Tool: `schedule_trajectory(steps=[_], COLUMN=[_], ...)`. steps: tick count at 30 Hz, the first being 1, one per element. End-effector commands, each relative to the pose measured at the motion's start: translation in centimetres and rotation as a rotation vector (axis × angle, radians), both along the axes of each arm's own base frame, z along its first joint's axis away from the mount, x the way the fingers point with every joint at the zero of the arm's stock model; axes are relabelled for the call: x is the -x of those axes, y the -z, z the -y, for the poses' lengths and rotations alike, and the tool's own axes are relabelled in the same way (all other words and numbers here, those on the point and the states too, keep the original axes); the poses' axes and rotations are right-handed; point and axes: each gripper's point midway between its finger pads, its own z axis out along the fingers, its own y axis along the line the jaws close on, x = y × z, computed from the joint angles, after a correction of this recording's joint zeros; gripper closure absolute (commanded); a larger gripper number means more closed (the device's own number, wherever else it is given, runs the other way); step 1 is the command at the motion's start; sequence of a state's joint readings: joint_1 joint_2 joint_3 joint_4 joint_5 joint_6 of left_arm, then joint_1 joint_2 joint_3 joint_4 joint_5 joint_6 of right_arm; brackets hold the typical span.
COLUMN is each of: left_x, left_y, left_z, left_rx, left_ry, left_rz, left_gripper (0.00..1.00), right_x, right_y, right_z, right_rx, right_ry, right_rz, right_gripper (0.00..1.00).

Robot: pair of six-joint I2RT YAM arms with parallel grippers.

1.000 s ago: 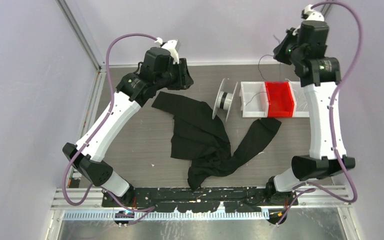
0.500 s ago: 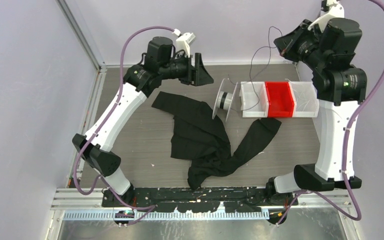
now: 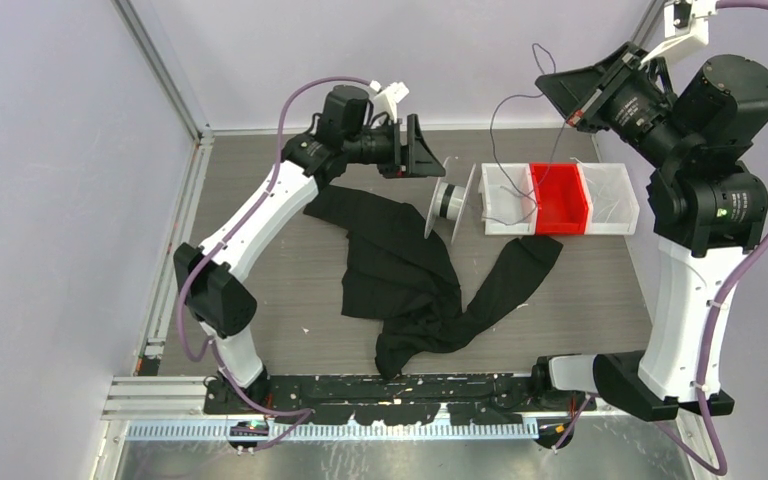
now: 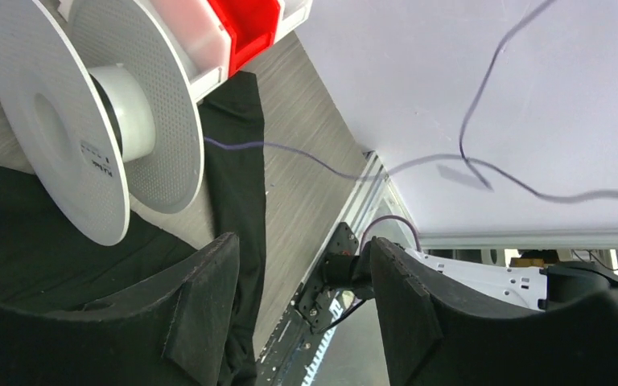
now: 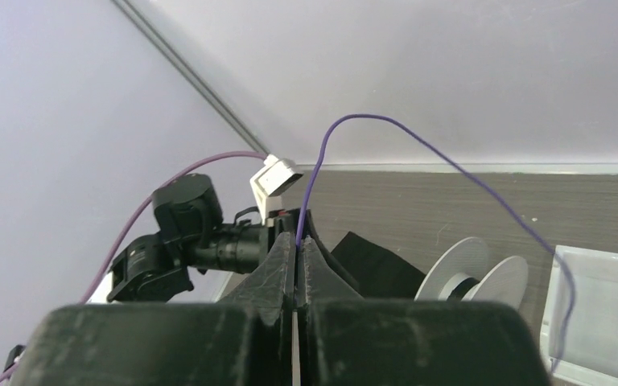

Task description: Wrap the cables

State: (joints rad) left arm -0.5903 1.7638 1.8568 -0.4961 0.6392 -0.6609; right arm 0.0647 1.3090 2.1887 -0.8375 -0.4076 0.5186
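Note:
The cable (image 3: 491,130) is a thin dark wire. It loops in the air from my right gripper (image 3: 558,100) and hangs above the bins. In the right wrist view the right gripper (image 5: 298,238) is shut on the purple-looking cable (image 5: 354,117), which arcs away to the right. The white spool (image 3: 452,200) stands on edge left of the bins and also shows in the right wrist view (image 5: 471,269). My left gripper (image 3: 422,150) is open and empty just left of the spool. In the left wrist view the open left gripper (image 4: 302,249) faces past the spool (image 4: 88,104), with the cable (image 4: 249,145) running behind it.
A large black cloth (image 3: 400,260) lies crumpled in the middle of the table, under the left arm and in front of the spool. A red bin (image 3: 558,195) sits between two white bins (image 3: 610,200) at the back right. Walls close in behind and to the left.
My right gripper has risen, lifting the cable into a taller loop. My left gripper has moved right, up to the spool.

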Motion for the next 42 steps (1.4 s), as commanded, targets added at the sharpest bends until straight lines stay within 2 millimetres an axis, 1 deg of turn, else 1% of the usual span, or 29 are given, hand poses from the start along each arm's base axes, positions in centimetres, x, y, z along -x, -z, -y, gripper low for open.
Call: schedule_trajectory(steps=[1,5,7,9,12,15,18,21,22,25,30,36,37,42], left_x=[-0.3,-1.5,-2.5,-3.2,-4.1,-5.0,-5.8,-5.7,-5.6,-5.6,-5.5,-5.4,-5.5,-5.8], left_y=[-2.4,-0.4,0.9,1.8,2.6,3.4,4.1,4.3,4.3,5.1,6.3,7.1,7.2,8.0], left_z=[0.5,-0.4,-1.1,-1.5,-2.0,-3.0,-4.0,-4.0,-4.0,-4.0,-4.2,-4.1,-4.0,-4.0], left_rx=[0.058,-0.034,-0.089,-0.127,-0.158,-0.171,-0.175,-0.178,-0.176,-0.189,-0.206,-0.209,-0.210,-0.221], left_ry=[0.014,-0.046,-0.091,-0.116,-0.133,-0.153,-0.165,-0.148,-0.142,-0.143,-0.145,-0.137,-0.136,-0.137], left_rz=[0.014,0.057,0.083,0.116,0.131,0.100,0.068,0.066,0.061,0.044,0.027,0.012,0.011,0.010], left_gripper=[0.38,0.38,0.37,0.37,0.36,0.37,0.37,0.37,0.37,0.37,0.36,0.36,0.36,0.36], right_x=[1.1,0.6,-0.3,-1.4,-2.8,-4.6,-6.2,-7.5,-8.2,-9.4,-10.3,-10.6,-10.6,-11.3], right_y=[0.0,2.7,3.8,4.7,5.4,6.2,6.6,6.7,7.1,7.5,7.7,7.3,7.5,9.7], right_z=[-1.1,-1.7,-2.0,-2.0,-2.6,-2.7,-3.0,-3.4,-3.5,-3.8,-4.5,-6.5,-7.0,-7.8], right_rx=[0.033,0.076,0.079,0.071,0.046,0.033,0.026,0.020,0.018,0.019,0.022,0.023,0.032,0.067], right_ry=[-0.086,-0.142,-0.156,-0.154,-0.182,-0.175,-0.179,-0.191,-0.196,-0.198,-0.224,-0.290,-0.304,-0.304], right_rz=[0.015,-0.050,-0.077,-0.096,-0.093,-0.105,-0.108,-0.104,-0.113,-0.126,-0.129,-0.125,-0.126,-0.167], right_gripper=[0.99,0.99,1.00,0.99,1.00,0.99,1.00,1.00,1.00,0.99,1.00,1.00,1.00,0.99])
